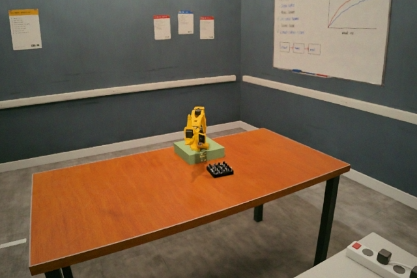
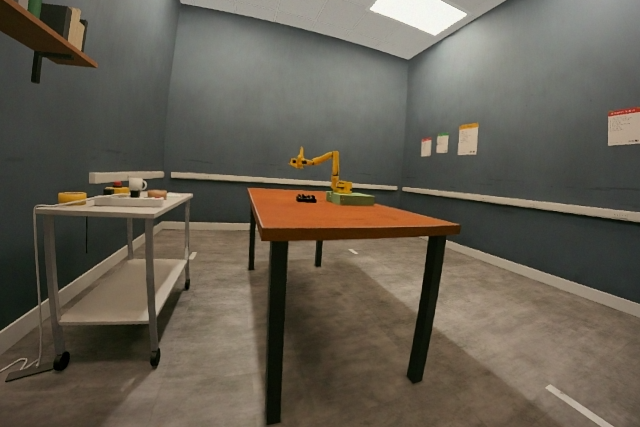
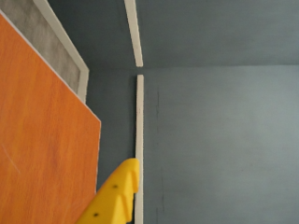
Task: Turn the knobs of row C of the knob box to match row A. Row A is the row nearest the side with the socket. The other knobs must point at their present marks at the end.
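Observation:
The black knob box (image 1: pixel 218 170) lies on the orange table in front of the green base block (image 1: pixel 199 150); it also shows small in the exterior view (image 2: pixel 306 198). Its knobs are too small to read. My yellow arm (image 1: pixel 195 128) reaches out level, high above the box. My gripper (image 2: pixel 298 159) is open and empty, well above the box and apart from it. In the wrist view only one yellow jaw (image 3: pixel 114 198) shows, against the wall and the table edge; the box is out of that view.
A white cart (image 2: pixel 116 257) with a cup and small items stands left of the table. A power strip (image 1: pixel 380 260) lies on a white surface at the lower right. Walls stand behind the table.

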Controlling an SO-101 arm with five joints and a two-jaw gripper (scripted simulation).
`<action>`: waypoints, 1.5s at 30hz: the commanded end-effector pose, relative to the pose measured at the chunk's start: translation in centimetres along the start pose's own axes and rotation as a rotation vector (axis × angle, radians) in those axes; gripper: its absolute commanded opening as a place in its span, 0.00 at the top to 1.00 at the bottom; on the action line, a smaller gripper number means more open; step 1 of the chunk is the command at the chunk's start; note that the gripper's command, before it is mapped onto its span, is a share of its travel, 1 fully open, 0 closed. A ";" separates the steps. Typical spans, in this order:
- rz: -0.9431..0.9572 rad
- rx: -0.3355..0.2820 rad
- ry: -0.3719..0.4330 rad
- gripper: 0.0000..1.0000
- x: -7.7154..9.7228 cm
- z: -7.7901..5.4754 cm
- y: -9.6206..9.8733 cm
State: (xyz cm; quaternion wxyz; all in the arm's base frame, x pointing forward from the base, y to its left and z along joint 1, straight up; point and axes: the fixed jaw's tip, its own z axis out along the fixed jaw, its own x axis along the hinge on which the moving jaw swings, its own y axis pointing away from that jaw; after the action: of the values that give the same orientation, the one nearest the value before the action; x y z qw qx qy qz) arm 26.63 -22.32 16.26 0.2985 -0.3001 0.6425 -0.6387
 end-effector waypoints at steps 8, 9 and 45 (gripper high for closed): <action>0.001 0.005 0.000 0.00 0.0 0.0 -0.2; 0.001 0.005 0.000 0.00 0.0 0.0 -0.2; 0.001 -0.422 0.000 0.60 0.0 -5.6 3.8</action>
State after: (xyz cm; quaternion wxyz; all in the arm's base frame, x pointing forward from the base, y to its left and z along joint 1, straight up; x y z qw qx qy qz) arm 23.74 -19.91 13.30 0.2468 -0.3436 0.7360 -0.5284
